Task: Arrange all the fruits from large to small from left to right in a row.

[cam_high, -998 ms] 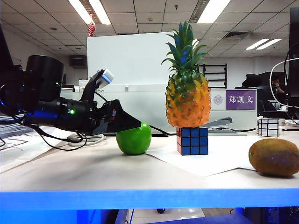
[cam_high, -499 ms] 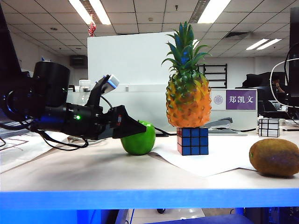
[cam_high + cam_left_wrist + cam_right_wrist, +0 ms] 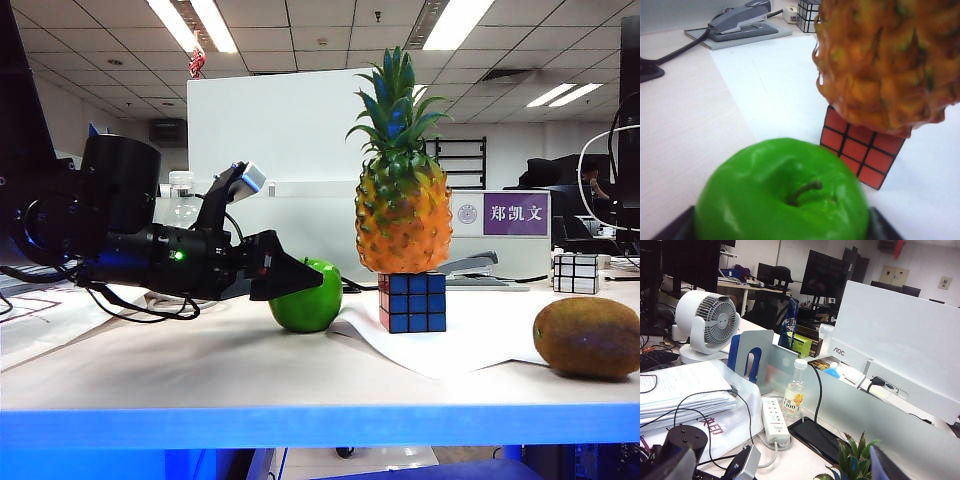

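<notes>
Three fruits sit on a pale wooden table with a blue front edge, in an open office with ceiling light panels, a white partition behind and a nameplate to the far right. A white sheet of paper covers the table's middle and right part.

Tallest is the pineapple, orange-yellow with a spiky green crown, standing upright on top of a Rubik's cube that rests on the paper. Just left of the cube lies the glossy green apple, its brown stem showing in the left wrist view. The fuzzy brown kiwi lies well apart, at the near right of the table.

From the left the left gripper reaches in level; its black jaws stand on either side of the apple, and whether they press it cannot be told. The right gripper hangs high, above the desk's far clutter, jaws spread and holding nothing. Beyond it stand a small drink bottle, a white fan and a power strip.
</notes>
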`<state>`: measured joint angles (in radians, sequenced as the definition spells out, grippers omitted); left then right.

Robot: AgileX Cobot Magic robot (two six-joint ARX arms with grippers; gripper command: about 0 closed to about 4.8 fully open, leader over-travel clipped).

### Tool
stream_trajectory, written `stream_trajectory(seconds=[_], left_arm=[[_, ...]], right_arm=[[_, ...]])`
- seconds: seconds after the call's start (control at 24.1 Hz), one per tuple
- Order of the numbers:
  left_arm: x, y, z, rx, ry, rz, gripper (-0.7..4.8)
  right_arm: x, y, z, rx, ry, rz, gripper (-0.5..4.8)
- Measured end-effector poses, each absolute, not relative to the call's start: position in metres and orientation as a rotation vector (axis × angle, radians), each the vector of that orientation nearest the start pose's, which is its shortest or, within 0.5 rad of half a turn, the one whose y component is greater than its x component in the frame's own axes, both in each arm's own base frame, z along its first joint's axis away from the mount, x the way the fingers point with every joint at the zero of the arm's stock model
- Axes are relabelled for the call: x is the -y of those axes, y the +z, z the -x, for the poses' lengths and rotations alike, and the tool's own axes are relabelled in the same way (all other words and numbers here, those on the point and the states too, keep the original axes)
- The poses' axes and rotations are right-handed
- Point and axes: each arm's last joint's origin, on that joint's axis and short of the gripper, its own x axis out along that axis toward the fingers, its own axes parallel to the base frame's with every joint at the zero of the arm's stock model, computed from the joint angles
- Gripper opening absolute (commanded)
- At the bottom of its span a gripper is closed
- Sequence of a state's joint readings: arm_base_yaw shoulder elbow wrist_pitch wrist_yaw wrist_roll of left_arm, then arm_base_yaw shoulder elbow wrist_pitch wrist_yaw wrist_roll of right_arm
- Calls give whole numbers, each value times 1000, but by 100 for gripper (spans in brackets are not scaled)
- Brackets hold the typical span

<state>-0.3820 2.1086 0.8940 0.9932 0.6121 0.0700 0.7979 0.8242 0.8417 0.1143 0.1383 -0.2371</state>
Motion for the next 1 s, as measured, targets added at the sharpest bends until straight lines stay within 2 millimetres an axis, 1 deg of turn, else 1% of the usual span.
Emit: stream_trajectory(seconds=[0.04, 0.17, 0.21, 0.25, 0.5, 0.67, 0.87, 1.0], left_arm=[[159, 101, -352, -197, -996, -37, 78], [159, 101, -352, -198, -992, -38, 28], [159, 101, -352, -199, -990, -39, 2], [159, 101, -352, -200, -987, -39, -6], [159, 102, -352, -210, -985, -38, -6], [159, 110, -350, -243, -983, -38, -6], [153, 130, -346, -279, -981, -68, -6], [147, 152, -344, -235, -977, -84, -6]], right_arm=[[-126, 374, -129, 197, 640, 168, 479], [-126, 374, -129, 197, 640, 168, 479], [-126, 374, -129, 197, 640, 168, 479], [-126, 374, -129, 197, 640, 168, 479], [-126, 374, -129, 197, 640, 168, 479], [-126, 374, -129, 197, 640, 168, 479], [-126, 374, -129, 198, 640, 168, 479], [-124, 376, -127, 206, 640, 163, 479]])
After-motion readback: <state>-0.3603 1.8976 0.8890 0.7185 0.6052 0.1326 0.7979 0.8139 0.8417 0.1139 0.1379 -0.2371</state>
